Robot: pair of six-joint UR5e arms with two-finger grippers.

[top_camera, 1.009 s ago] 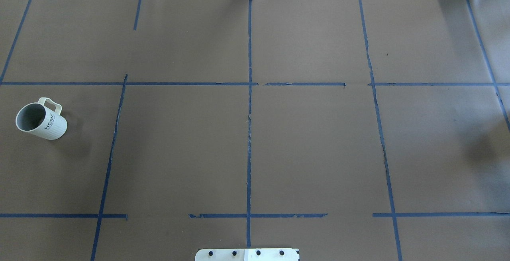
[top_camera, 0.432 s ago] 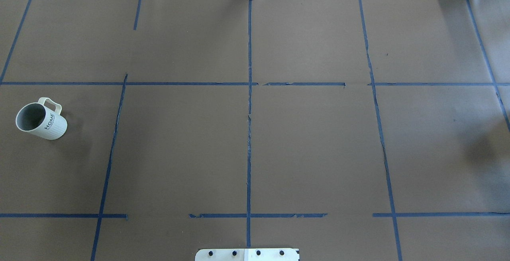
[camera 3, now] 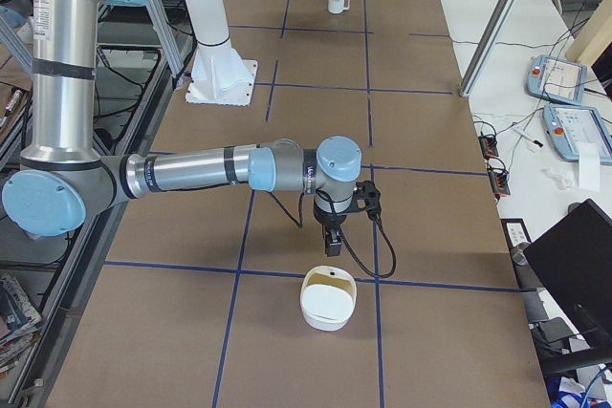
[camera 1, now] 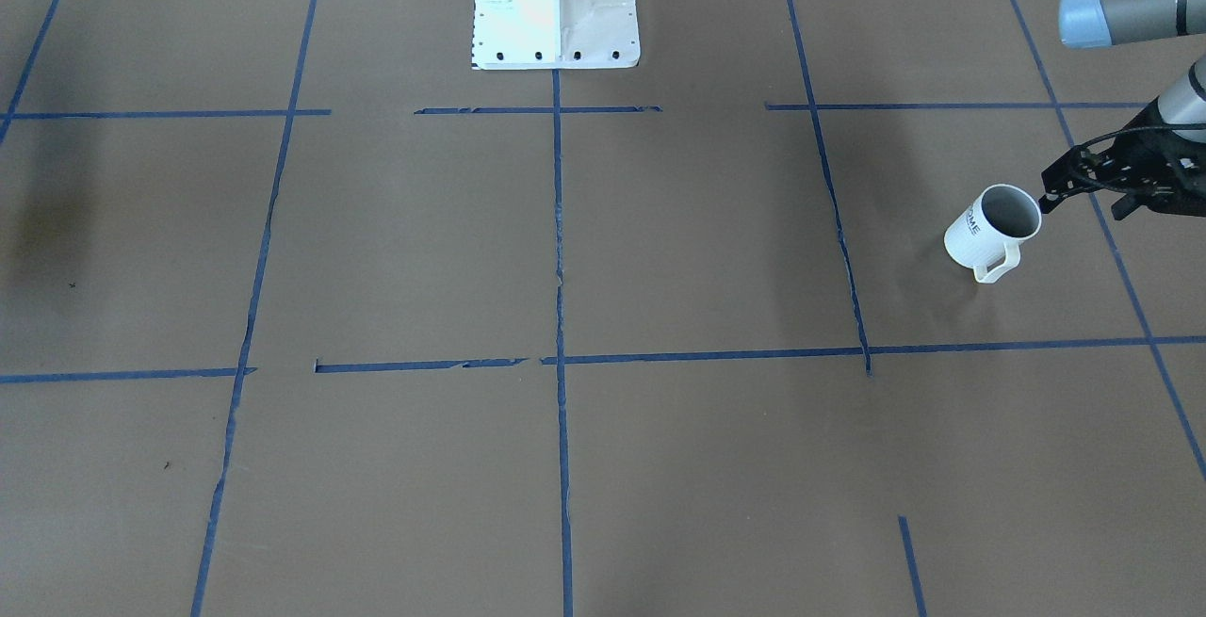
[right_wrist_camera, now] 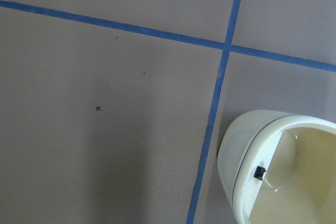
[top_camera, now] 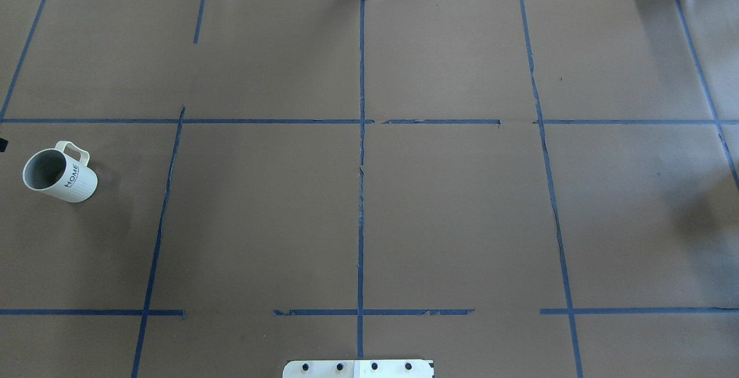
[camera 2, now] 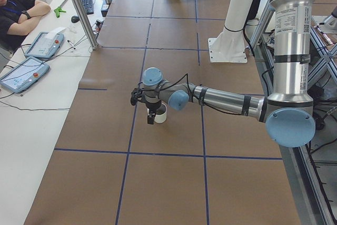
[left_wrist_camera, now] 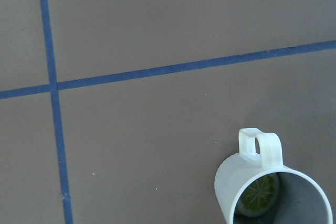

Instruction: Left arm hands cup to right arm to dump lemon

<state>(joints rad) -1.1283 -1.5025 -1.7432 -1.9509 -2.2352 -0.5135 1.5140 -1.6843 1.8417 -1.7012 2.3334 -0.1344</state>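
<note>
The white "HOME" cup (top_camera: 58,176) stands upright at the table's left end, its handle toward the far side. It also shows in the front view (camera 1: 994,231) and the left wrist view (left_wrist_camera: 273,192). The yellow-green lemon (left_wrist_camera: 257,195) lies at the bottom of the cup. The left arm's black bracket (camera 1: 1121,174) hovers just beside the cup's rim. Its gripper (camera 2: 151,118) hangs close to the cup; I cannot tell whether it is open. The right gripper (camera 3: 332,239) hangs at the table's other end, a little above it; I cannot tell its state.
A cream bowl (camera 3: 327,301) stands on the table just past the right gripper and shows in the right wrist view (right_wrist_camera: 283,166). The white robot base (camera 1: 556,5) is at mid table. A side table with tablets (camera 2: 23,69) and a pole (camera 2: 79,9) lie beyond.
A small black corner of the left gripper has come into the overhead view at its left edge, near the cup. The cup has not moved.
</note>
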